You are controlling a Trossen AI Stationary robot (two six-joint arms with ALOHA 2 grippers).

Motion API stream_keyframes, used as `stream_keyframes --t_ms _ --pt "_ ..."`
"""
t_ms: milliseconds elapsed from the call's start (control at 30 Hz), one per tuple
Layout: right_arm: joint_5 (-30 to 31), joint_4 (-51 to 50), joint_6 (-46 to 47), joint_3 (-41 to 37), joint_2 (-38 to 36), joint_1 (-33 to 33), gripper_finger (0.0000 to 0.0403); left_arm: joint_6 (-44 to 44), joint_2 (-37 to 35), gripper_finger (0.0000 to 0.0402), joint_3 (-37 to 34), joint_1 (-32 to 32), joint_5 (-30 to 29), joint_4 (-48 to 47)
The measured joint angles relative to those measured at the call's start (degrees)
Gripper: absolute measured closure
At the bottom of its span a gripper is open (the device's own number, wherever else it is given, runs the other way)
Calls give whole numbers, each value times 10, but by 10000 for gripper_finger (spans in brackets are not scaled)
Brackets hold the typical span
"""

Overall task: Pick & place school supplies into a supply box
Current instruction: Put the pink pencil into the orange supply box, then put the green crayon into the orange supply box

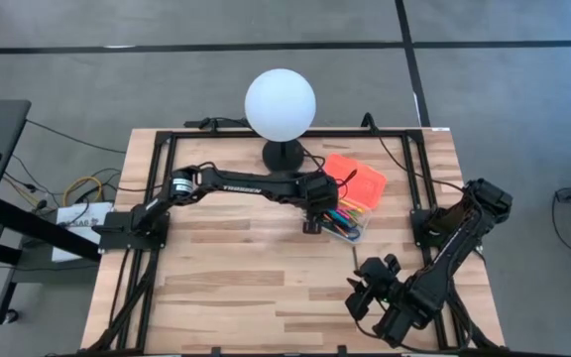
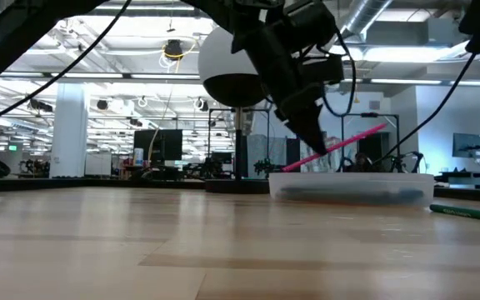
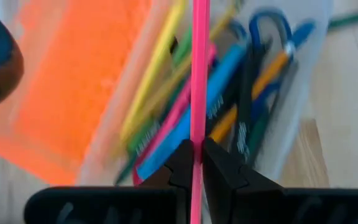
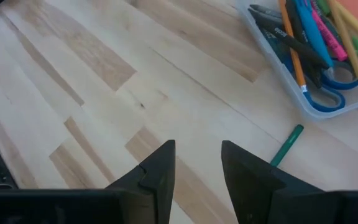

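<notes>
Wooden table (image 1: pixel 236 258) carries a clear plastic supply box (image 2: pixel 352 185) near its right edge; the left gripper (image 3: pixel 193 163) pinches a thin pink pen (image 3: pixel 199 74) above it, while the right gripper (image 4: pixel 197 163) hangs parted near the front edge.

We see a pale wood plank surface (image 1: pixel 266 268) on a grey floor (image 1: pixel 117 79) crossed by dark lines (image 1: pixel 167 47). A white globe lamp (image 1: pixel 280 103) on a black base stands at the surface's far edge. Cables (image 1: pixel 77 188) trail across the floor to the left. Beyond, a bright open hall shows ceiling light strips (image 2: pixel 98 83), exposed ducts (image 2: pixel 373 17), a white column (image 2: pixel 69 125) and dark monitors (image 2: pixel 161 146).
</notes>
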Motion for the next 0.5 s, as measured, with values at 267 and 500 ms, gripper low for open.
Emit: stream_keyframes --t_ms 267,500 --pt "-1 13 5 0 0 5 280 18 0 356 0 -1 -9 -16" --pt "-2 13 5 0 0 5 280 29 0 291 0 -7 -15 -15"
